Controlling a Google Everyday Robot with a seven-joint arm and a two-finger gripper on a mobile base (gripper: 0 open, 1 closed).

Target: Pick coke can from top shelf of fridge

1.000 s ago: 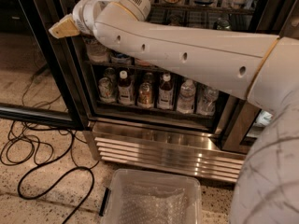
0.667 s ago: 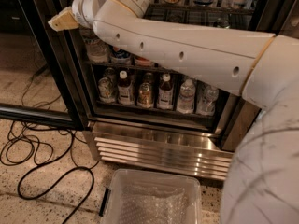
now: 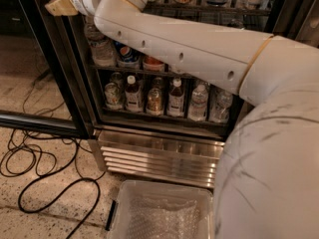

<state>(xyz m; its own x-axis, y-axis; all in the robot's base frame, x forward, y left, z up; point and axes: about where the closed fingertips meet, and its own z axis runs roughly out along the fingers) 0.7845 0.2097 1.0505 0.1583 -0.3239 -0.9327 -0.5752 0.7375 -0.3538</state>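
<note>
Nearest you, a clear plastic bin [image 3: 149, 187] sits on the floor before the fridge [image 3: 159, 156]. Inside, the coke can [image 3: 153, 62] stands beside a Pepsi can [image 3: 128, 55], under the arm. The gripper [image 3: 61, 5] is up left by the door frame; you cannot tell whether it is open or closed.

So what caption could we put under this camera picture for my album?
Robot arm reaches across the fridge, gripper high at the left, red can below.
</note>
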